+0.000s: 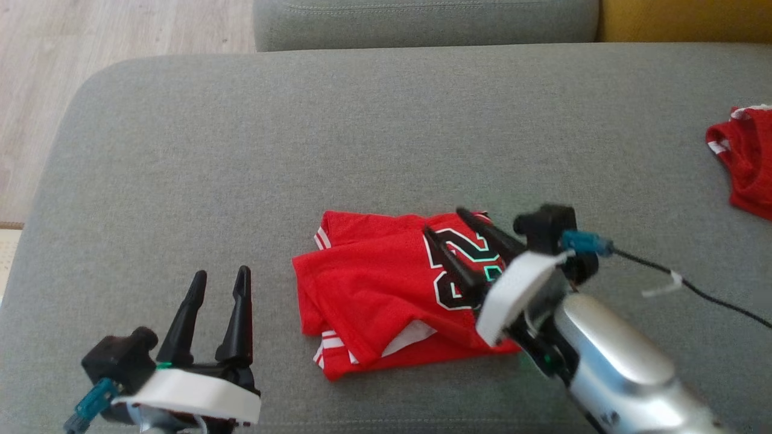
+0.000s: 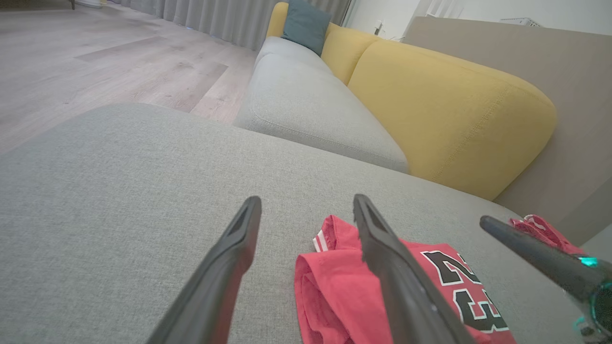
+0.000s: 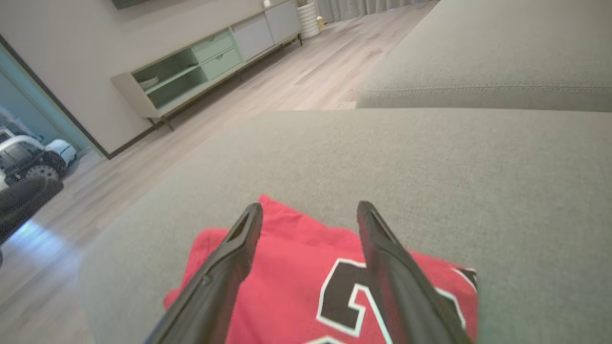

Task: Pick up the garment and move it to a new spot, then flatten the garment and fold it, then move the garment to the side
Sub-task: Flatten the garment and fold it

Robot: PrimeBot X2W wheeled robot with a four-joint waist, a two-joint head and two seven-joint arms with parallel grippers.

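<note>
A red jersey, the garment [image 1: 374, 289], lies folded in a compact stack on the grey cushion [image 1: 362, 138], its black number facing up. My right gripper [image 1: 446, 222] hovers open over the garment's right half, fingers pointing up-left across the number, nothing held. The right wrist view looks down on the garment [image 3: 287, 296] between the spread fingers [image 3: 229, 267]. My left gripper [image 1: 220, 276] rests open near the cushion's front left, apart from the garment. In the left wrist view the garment [image 2: 334, 296] lies to the right of that gripper [image 2: 306, 203].
A second red garment [image 1: 745, 163] lies crumpled at the cushion's right edge. A black cable [image 1: 693, 289] trails from the right wrist. Another grey seat [image 1: 422, 21] and a yellow backrest [image 2: 444, 110] lie beyond. Wooden floor [image 1: 90, 60] drops off to the left.
</note>
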